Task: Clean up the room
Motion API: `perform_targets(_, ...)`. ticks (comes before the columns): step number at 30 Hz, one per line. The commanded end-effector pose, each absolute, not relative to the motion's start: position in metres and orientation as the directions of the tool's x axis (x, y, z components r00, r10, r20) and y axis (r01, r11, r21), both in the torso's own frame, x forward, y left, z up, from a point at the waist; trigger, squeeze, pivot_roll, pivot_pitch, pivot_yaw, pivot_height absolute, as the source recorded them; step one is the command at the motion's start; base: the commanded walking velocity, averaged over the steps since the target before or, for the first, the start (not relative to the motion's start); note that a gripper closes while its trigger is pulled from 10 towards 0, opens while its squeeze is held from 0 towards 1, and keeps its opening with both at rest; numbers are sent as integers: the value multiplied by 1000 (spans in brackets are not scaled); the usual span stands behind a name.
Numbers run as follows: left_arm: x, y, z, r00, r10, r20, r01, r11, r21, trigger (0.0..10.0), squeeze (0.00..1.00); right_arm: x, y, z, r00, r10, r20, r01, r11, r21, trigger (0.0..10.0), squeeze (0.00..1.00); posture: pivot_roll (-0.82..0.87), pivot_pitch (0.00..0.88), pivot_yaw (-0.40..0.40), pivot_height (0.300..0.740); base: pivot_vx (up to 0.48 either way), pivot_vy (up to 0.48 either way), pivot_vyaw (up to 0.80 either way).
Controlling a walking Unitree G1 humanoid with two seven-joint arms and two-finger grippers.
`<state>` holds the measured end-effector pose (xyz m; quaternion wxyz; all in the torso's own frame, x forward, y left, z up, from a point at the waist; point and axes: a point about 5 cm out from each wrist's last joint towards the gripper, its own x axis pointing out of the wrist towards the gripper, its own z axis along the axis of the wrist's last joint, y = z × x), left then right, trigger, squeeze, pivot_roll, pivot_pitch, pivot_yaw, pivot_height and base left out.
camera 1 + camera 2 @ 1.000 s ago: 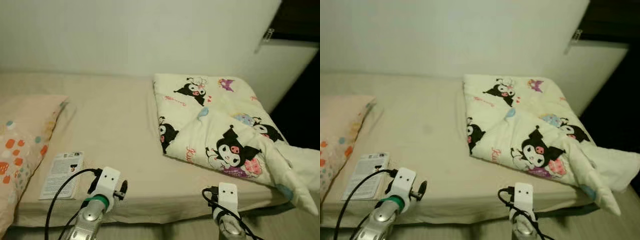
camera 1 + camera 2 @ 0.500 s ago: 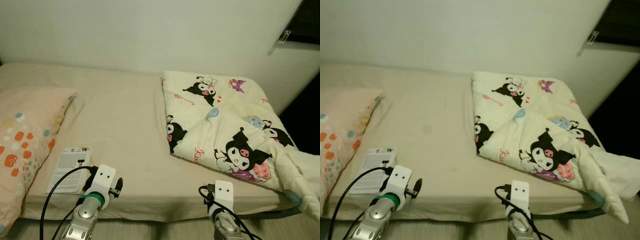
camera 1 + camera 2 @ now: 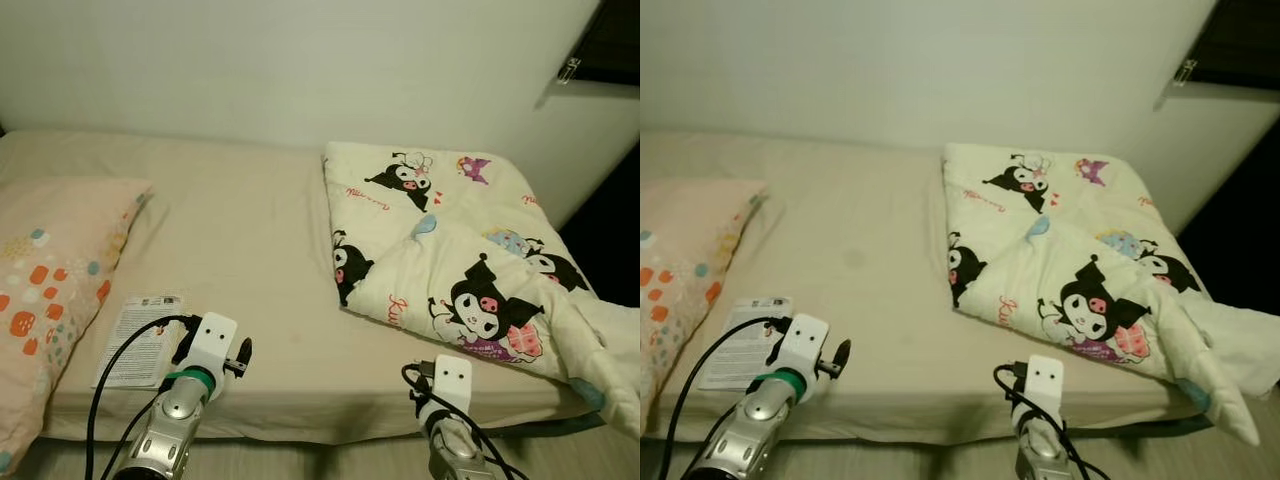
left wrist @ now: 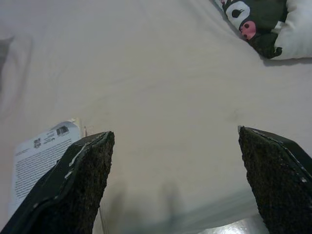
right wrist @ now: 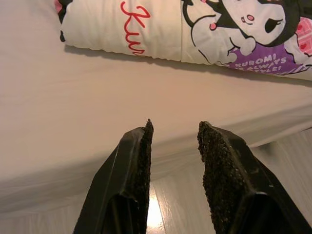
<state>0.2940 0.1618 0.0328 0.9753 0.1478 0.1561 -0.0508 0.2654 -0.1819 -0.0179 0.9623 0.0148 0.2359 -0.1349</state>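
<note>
1. Scene: bed (image 3: 250,250) with beige sheet; patterned pillow (image 3: 45,270) at the robot's left end; cartoon-print blanket (image 3: 450,250), loosely folded, at the right end, one corner trailing off the mattress edge.
2. Task item nearest: book, flat on the sheet near the front edge, just beside the pillow.
3. Left gripper (image 4: 170,180): raised at the front edge of the bed, just right of the book; fingers (image 4: 73,185) spread wide, released, holding nothing.
4. Right gripper (image 5: 173,146): low at the front edge, short of the blanket's near fold; fingers (image 5: 136,165) set narrowly apart, a small gap visible, grasping nothing.
5. Probable step in hand: pickup of the book by the left gripper.
6. Recommended method: shift leftward until the book sits between the fingers; approach from the near edge, low and shallow; slide one finger under the book's free edge, avoid pinching the sheet beneath.
7. Risk: thick book, prone to slipping; gentle closure advised.
</note>
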Motion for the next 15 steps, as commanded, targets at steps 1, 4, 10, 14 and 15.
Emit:
perform_targets(1,292,159,30,943,-61,-328,159,947,280,10000,0,263,-184,-19,849,-258,-460,273,961,-35,10000,0,144,0,-7,740,0,-281,0)
perform_targets(4,291,158,30,942,-62,-329,159,947,279,10000,0,263,-183,-19,850,-256,-460,271,962,-34,10000,0,143,0,-6,740,0,-394,0)
perform_targets(10,293,158,31,942,-62,-329,158,949,273,10000,0,262,-182,-21,850,-248,-464,264,964,-32,10000,0,143,0,-7,740,0,-416,0)
perform_targets(14,294,158,31,943,-61,-328,157,949,274,10000,0,262,-181,-21,850,-247,-465,262,965,-33,10000,0,143,0,-7,740,0,-416,0)
perform_targets(15,294,159,32,943,-60,-328,156,949,275,10000,0,262,-182,-21,850,-247,-465,262,965,-34,10000,0,143,0,-7,740,0,-416,0)
